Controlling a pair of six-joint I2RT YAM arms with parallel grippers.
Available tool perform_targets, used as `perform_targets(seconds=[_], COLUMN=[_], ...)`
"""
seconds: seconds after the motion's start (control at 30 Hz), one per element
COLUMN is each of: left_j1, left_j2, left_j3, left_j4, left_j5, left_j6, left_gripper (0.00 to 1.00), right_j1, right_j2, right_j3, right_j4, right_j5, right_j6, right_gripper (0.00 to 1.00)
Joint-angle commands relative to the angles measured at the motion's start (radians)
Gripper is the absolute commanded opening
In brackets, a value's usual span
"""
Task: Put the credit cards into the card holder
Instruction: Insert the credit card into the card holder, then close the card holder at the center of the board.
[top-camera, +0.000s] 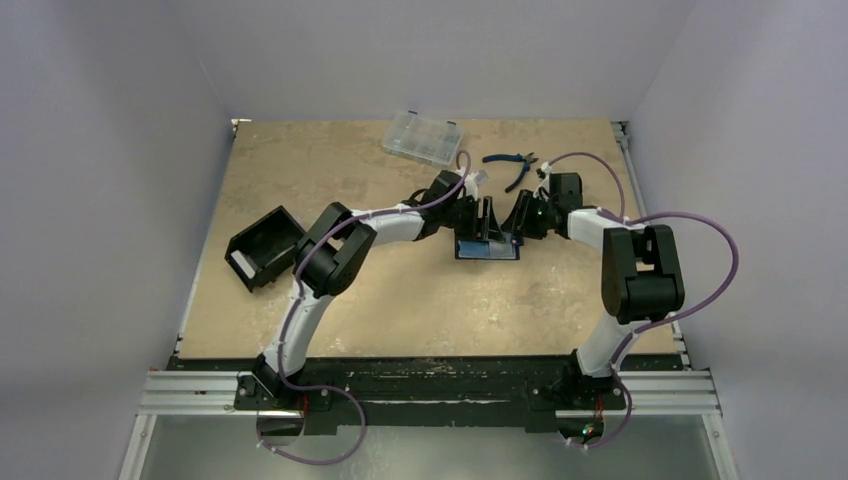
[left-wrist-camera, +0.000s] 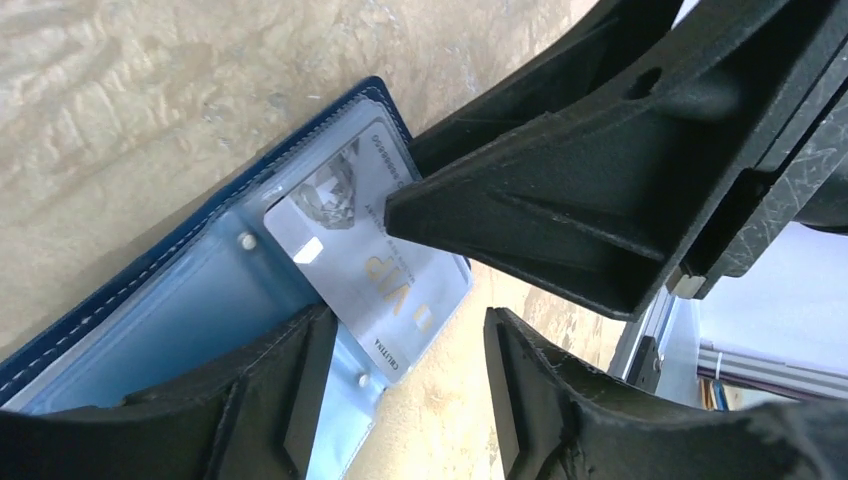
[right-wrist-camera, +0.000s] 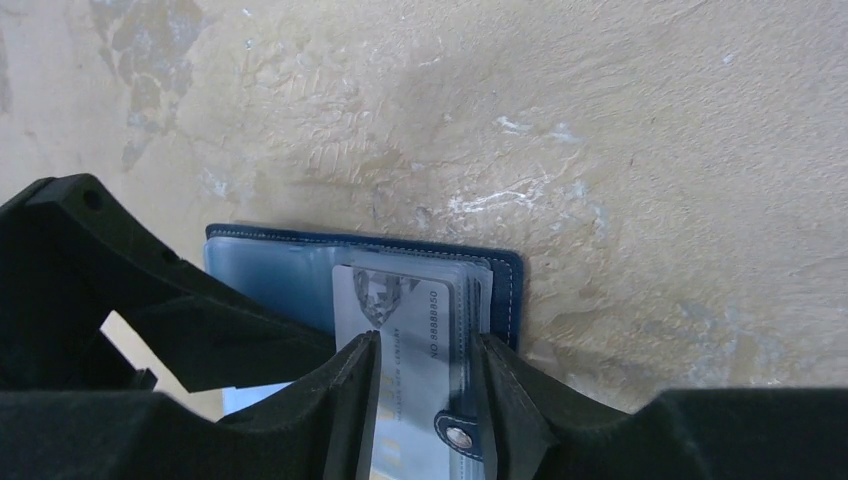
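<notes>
Arm bases (top-camera: 262, 382) closest; beyond, left gripper (top-camera: 487, 222) and right gripper (top-camera: 517, 222) meet over the open card holder (top-camera: 487, 249). Left wrist: released jaws straddle a credit card (left-wrist-camera: 350, 260) half-sleeved there. Right wrist: fingers (right-wrist-camera: 355, 400) flank it, grip unclear. Looks mid-insertion; next, slide deeper.

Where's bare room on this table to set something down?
Bare: the near strip of table between card holder and base rail; also the far-left corner between black box and compartment case. Crowded: left gripper and right gripper over the holder, pliers behind.
</notes>
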Motion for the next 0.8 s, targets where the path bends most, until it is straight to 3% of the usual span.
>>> perform_targets(seconds=[0.0, 0.33, 0.67, 0.77], left_j1=[0.003, 0.126, 0.138, 0.138], left_j2=[-0.071, -0.309, -0.235, -0.194], left_j3=[-0.019, -0.265, -0.359, -0.362], left_j4=[-0.041, -0.048, 0.075, 0.149], left_j5=[-0.033, 0.035, 0.036, 0.076], left_j6=[0.08, 0.104, 0.001, -0.06], left_gripper=[0.63, 0.7, 0.68, 0.67], right_j1=[0.016, 0.018, 0.08, 0.079], right_j2=[-0.053, -0.079, -0.156, -0.146], right_j3=[0.025, 0.013, -0.02, -0.029], right_j4=[-0.077, -0.121, -0.202, -0.177], right_j5=[0.12, 0.163, 0.431, 0.37], right_j6=[-0.051, -0.084, -0.094, -0.086], right_gripper=[0.48, 0.59, 0.64, 0.58])
